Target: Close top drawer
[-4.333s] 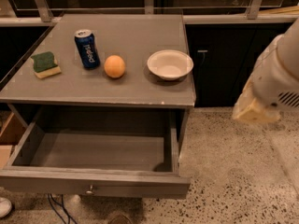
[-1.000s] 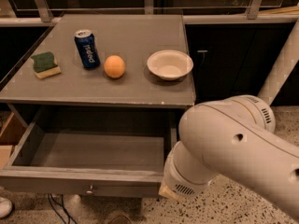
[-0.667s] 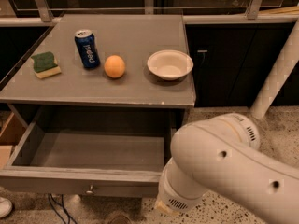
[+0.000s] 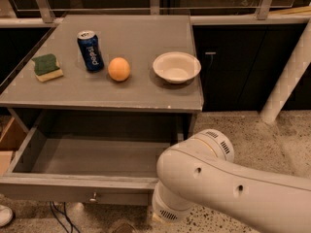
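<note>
The top drawer is a wide grey drawer under the tabletop, pulled far out toward me. Its plain grey interior is empty, and a small round metal knob sits mid-front. My white arm fills the lower right and covers the drawer's right front corner. Its wrist end hangs just below the drawer front, to the right of the knob. The gripper itself is hidden behind the arm at the bottom edge of the view.
On the grey tabletop stand a green sponge, a blue can, an orange and a white bowl. A cardboard box sits at the left, a dark cabinet and white post at the right.
My arm has swung in from the right and moved left and down, now covering the drawer's right front corner. The drawer stands open as before.
</note>
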{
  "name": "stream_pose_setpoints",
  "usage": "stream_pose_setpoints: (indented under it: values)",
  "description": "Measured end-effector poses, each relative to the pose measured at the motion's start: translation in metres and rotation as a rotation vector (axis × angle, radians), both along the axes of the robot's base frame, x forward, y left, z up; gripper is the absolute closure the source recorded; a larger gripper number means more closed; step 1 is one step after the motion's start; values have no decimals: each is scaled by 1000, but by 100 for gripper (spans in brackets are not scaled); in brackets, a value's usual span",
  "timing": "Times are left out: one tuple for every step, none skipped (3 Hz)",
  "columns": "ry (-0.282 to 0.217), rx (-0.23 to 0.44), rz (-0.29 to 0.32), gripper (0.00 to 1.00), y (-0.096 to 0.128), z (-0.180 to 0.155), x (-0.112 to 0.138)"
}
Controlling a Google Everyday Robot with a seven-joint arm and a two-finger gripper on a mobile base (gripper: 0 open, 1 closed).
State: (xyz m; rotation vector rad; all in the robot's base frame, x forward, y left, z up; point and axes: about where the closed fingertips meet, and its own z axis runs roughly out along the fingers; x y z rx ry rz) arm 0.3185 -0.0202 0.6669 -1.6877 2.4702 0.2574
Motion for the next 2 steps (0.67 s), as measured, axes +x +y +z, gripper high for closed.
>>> stream_pose_setpoints:
  values:
    - [-69,21,-18,100,20,6,29]
    - [-113,31,-24,100,33,10,51]
